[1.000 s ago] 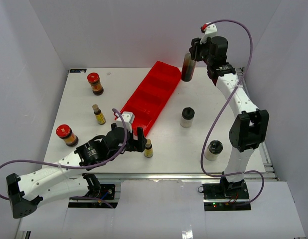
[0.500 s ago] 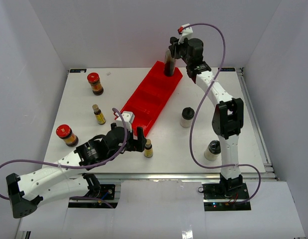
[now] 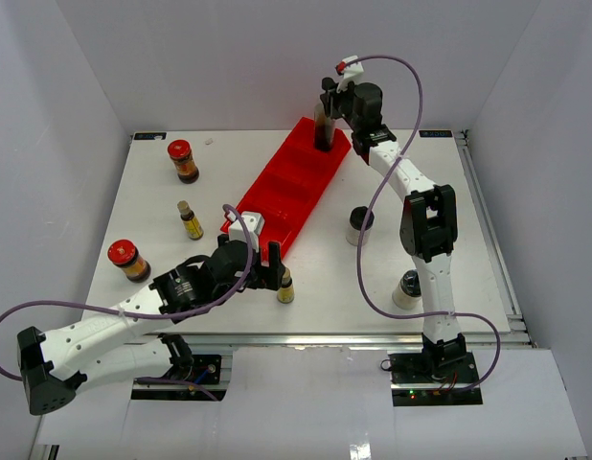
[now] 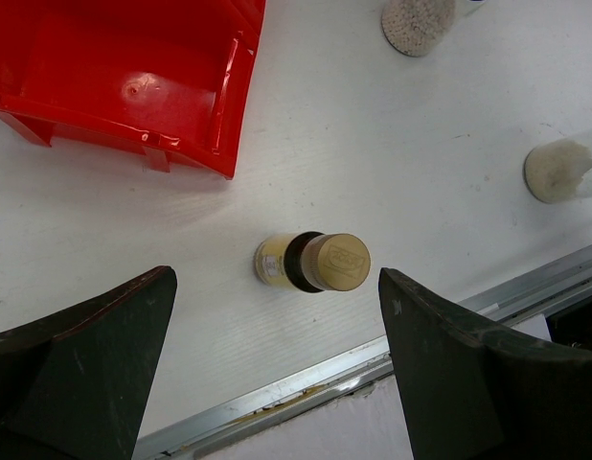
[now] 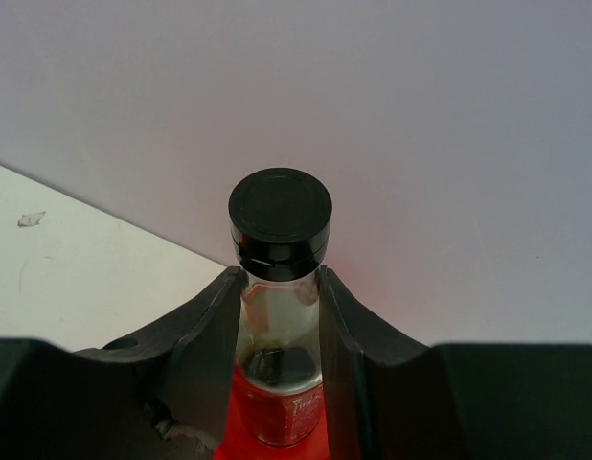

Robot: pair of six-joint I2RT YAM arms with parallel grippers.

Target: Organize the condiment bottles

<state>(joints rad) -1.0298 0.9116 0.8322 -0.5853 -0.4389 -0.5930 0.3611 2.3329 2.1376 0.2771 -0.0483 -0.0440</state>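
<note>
Right hand (image 5: 280, 316) is clamped on the tall clear glass bottle with black cap (image 5: 280, 206), gripping the neck just under the cap. The bottle is upright, base at the 12 o'clock end compartment of the long red plastic tray (image 3: 286, 187); can't tell if it's seated.

Left hand (image 4: 277, 278) is wide open at 6 o'clock, well above the white counter (image 3: 334, 278). The slim yellow-labelled bottle with tan cap (image 4: 315, 262) stands upright beyond and below its fingertips, touching neither, near the tray's 6 o'clock end.

Others on the counter:
- red-lidded dark jar (image 3: 182, 160) at 10 o'clock
- second red-lidded jar (image 3: 126, 259) at 8
- second slim yellow-labelled bottle (image 3: 190, 219) at 9
- pale black-capped shaker (image 3: 357, 223) at 3
- second pale shaker (image 3: 409, 284) at 5
</note>
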